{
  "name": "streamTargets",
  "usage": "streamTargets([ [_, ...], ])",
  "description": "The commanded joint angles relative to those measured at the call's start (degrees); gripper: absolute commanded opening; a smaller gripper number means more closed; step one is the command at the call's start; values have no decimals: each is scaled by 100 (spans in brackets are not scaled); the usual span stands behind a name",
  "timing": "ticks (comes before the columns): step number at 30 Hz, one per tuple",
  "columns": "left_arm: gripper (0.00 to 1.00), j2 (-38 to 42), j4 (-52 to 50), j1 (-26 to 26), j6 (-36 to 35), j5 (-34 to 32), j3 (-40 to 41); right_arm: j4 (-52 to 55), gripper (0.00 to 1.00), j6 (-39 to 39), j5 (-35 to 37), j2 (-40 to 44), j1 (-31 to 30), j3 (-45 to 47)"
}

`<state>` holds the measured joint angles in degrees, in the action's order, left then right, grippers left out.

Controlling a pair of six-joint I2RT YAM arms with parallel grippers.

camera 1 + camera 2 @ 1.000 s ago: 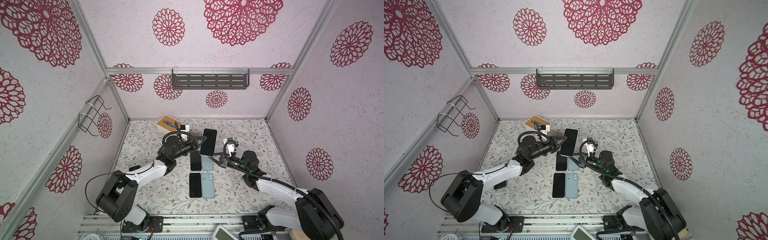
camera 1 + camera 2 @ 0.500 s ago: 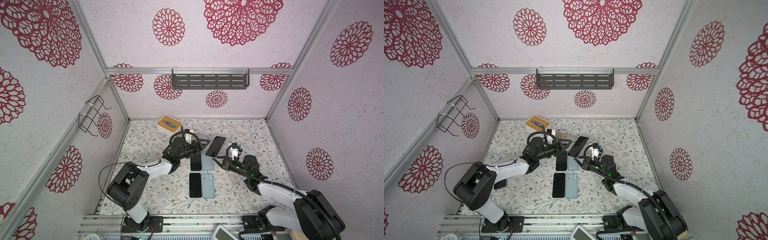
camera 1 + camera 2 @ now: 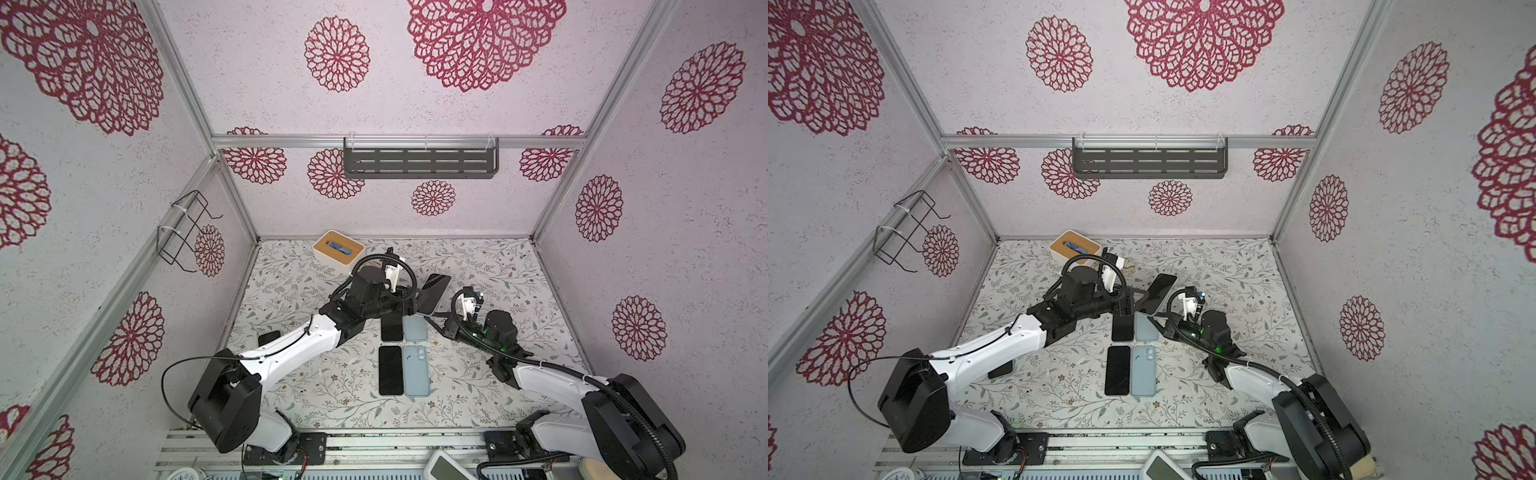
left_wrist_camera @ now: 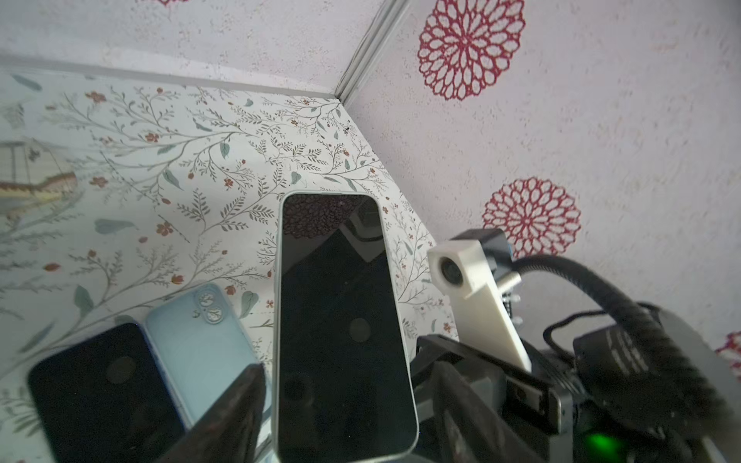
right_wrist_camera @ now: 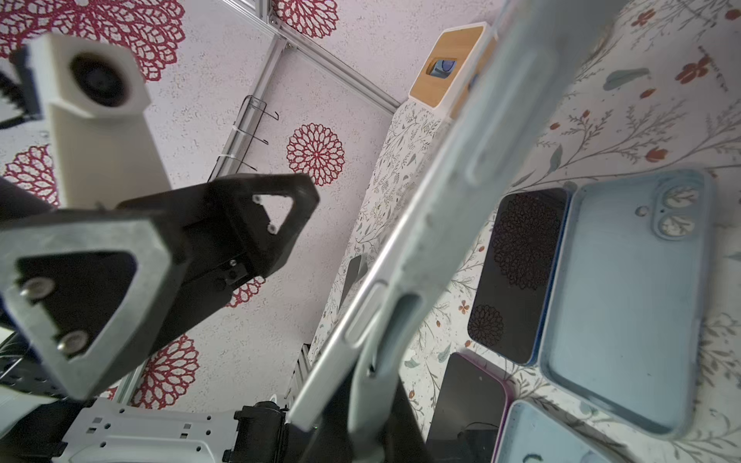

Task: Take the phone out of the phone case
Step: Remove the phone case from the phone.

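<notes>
Where the left wall meets the table [image 3: 291, 291], the surface is bare save a dark phone behind the left arm and a wooden-lidded box [image 3: 338, 249] in the far left corner. Left gripper [image 3: 417, 300] at mid-table, jaws wide, a finger [image 4: 234, 417] on either side of the phone [image 4: 341, 328], gap showing. Phone raised off the table, tilted, screen toward the left wrist camera, pale phone case [image 5: 509, 104] around it. Case edge stands off the phone's side near the lower end. Right gripper [image 3: 434, 319] clamped on that lower end; on case alone or both, cannot tell. Below them, two dark phones [image 3: 390, 376] and two blue cases [image 3: 417, 376] lie flat, side by side. Rightward, table open to the wall.
</notes>
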<state>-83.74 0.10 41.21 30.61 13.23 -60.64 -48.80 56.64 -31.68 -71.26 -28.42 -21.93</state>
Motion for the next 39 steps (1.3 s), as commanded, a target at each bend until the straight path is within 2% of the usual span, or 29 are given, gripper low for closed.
streamTargets([
  [1, 69, 117, -808, 195, -1268, -350, -233, -708, 0, 26, -84, 45, 4, -223],
  [4, 68, 39, -1306, 463, -1872, -607, -553, -708, 0, 46, -132, 36, -3, -241],
  [7, 67, -158, -1849, 748, -2424, -1128, -914, -686, 0, 66, -137, 31, 4, -262],
  [10, 67, -323, -2016, 946, -2767, -1497, -1112, -721, 0, 74, -145, 17, -1, -259],
  [20, 63, -924, -2245, 1168, -3336, -2123, -1559, -837, 0, 146, -235, -9, -3, -250],
  [28, 59, -1248, -2287, 1248, -3550, -2358, -1775, -919, 0, 200, -259, -39, -1, -258],
  [32, 60, -1148, -2338, 1290, -3585, -2006, -1767, -893, 0, 198, -277, -43, 1, -259],
  [39, 60, -962, -2524, 1366, -3692, -1982, -1547, -891, 0, 198, -277, -27, -1, -241],
])
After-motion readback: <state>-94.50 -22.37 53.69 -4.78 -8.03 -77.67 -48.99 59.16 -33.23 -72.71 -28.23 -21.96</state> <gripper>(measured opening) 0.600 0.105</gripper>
